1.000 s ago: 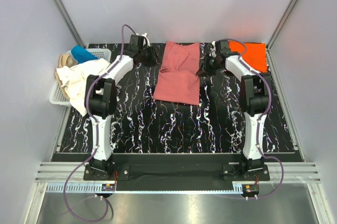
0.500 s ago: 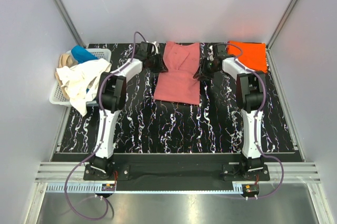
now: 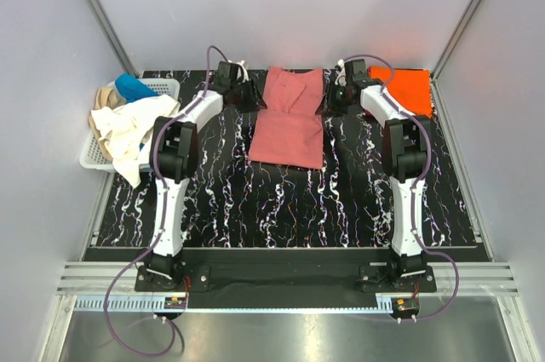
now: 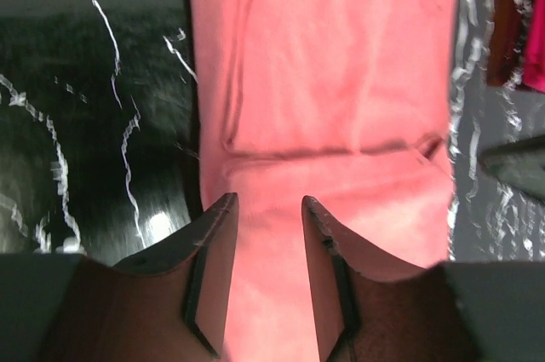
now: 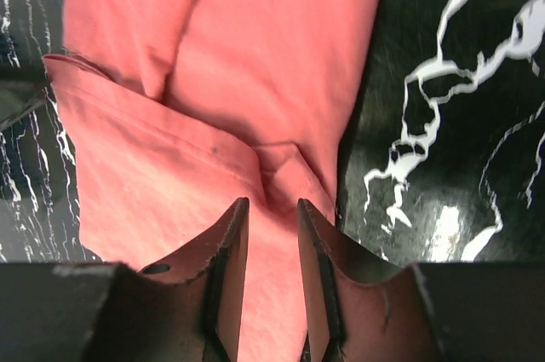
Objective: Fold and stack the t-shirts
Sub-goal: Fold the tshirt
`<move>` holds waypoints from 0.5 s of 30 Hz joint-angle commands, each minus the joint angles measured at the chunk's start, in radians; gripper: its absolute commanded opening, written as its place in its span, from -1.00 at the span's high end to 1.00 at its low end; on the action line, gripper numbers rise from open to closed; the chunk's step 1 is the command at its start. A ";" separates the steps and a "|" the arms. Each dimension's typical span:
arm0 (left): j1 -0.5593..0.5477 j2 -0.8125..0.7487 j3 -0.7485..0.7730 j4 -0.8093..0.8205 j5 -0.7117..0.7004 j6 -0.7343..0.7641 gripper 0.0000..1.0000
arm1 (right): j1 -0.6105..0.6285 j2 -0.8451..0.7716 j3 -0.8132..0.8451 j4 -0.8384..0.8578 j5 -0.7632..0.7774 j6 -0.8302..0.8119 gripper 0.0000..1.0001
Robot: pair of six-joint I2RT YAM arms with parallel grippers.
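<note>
A dusty salmon-pink t-shirt [image 3: 288, 119] lies folded into a rough rectangle at the back middle of the table. My left gripper [image 3: 253, 98] is at its left edge and my right gripper [image 3: 327, 101] at its right edge, both near the far end. In the left wrist view the left gripper [image 4: 268, 204] stands open low over the pink cloth [image 4: 332, 81]. The right gripper [image 5: 272, 204] is open too, over a crease near the edge of the pink cloth [image 5: 213, 64]. A folded orange t-shirt [image 3: 409, 89] lies at the back right.
A white lattice basket [image 3: 89, 156] sits at the left edge, with a cream-white tee [image 3: 132, 134] draped over its side and blue [image 3: 132, 86] and tan [image 3: 104, 96] cloth inside. A sliver of magenta cloth [image 4: 535, 38] shows beside the orange one. Grey walls close the back and sides.
My left gripper has moved lower at the pink shirt's left edge, and its jaws have widened. The right gripper has shifted slightly toward the back along the right edge.
</note>
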 commanded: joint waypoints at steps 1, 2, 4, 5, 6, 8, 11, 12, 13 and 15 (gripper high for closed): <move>-0.002 -0.170 -0.042 0.025 0.012 0.031 0.17 | -0.005 0.024 0.079 -0.010 -0.010 -0.080 0.28; -0.005 -0.177 -0.049 0.025 0.015 0.037 0.16 | -0.007 0.030 0.088 -0.010 -0.019 -0.091 0.27; -0.007 -0.174 -0.057 0.024 0.026 0.044 0.15 | -0.007 0.055 0.122 -0.028 -0.022 -0.114 0.25; -0.008 -0.167 -0.053 0.025 0.037 0.042 0.15 | -0.007 0.064 0.133 -0.036 -0.022 -0.123 0.24; -0.007 -0.146 -0.040 0.024 0.061 0.041 0.15 | -0.007 0.078 0.142 -0.051 -0.028 -0.140 0.22; -0.007 -0.120 -0.025 0.027 0.083 0.037 0.16 | -0.007 0.096 0.169 -0.063 -0.035 -0.154 0.19; -0.007 -0.060 0.003 0.027 0.094 0.039 0.16 | -0.007 0.134 0.215 -0.111 -0.047 -0.171 0.19; -0.007 -0.049 0.016 0.025 0.098 0.041 0.16 | -0.007 0.145 0.222 -0.114 -0.067 -0.177 0.19; -0.008 -0.039 0.022 0.025 0.095 0.041 0.16 | -0.007 0.151 0.228 -0.119 -0.073 -0.181 0.19; -0.007 -0.006 0.042 0.025 0.087 0.045 0.16 | -0.007 0.162 0.238 -0.125 -0.073 -0.187 0.21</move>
